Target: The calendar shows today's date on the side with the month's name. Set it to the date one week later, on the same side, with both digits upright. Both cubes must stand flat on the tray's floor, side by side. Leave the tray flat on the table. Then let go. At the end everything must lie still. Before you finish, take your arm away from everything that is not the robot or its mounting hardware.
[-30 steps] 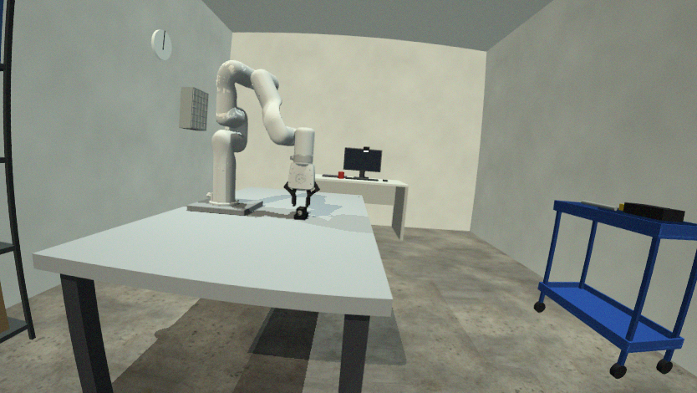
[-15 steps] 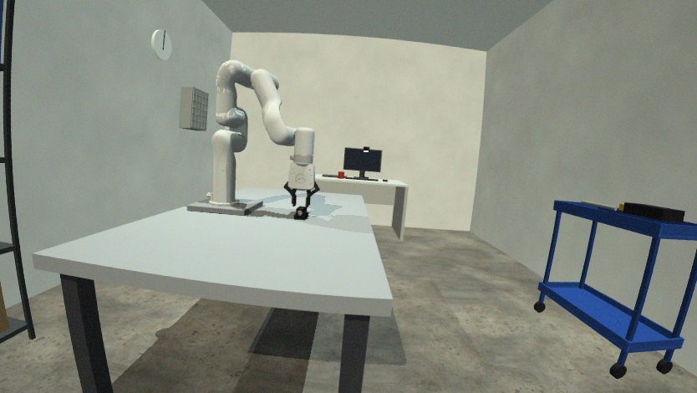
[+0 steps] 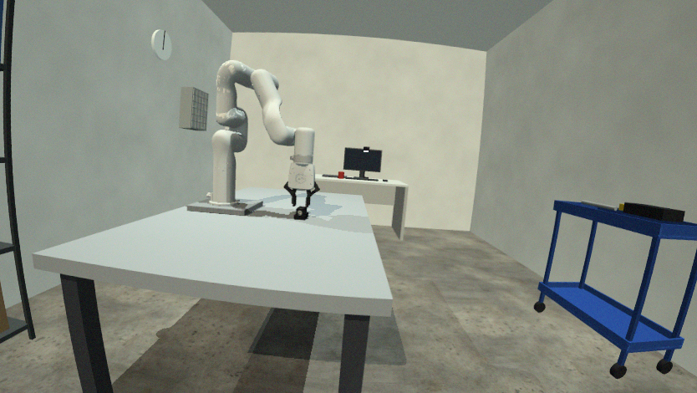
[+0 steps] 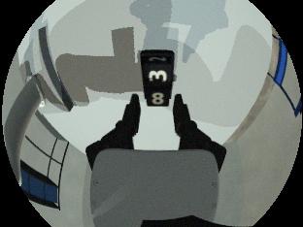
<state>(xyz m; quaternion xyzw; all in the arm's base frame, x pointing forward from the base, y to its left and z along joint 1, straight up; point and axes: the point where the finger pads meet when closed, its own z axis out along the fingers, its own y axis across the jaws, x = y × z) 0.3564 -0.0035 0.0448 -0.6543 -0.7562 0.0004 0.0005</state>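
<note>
The calendar (image 3: 301, 213) is a small black tray with two black cubes, standing on the grey table past the middle. In the wrist view the calendar (image 4: 157, 79) shows from above, with a white 3 (image 4: 157, 77) on the far cube and a white 8 (image 4: 157, 98) on the near cube. A small label at its far end is too small to read. My gripper (image 3: 301, 201) hangs straight above the calendar, a little clear of it. In the wrist view the gripper (image 4: 155, 106) has its fingers half apart, one on each side of the near cube, and holds nothing.
The arm's base plate (image 3: 225, 206) sits on the table left of the calendar. A desk with a monitor (image 3: 362, 160) stands behind the table. A blue cart (image 3: 628, 278) stands far to the right.
</note>
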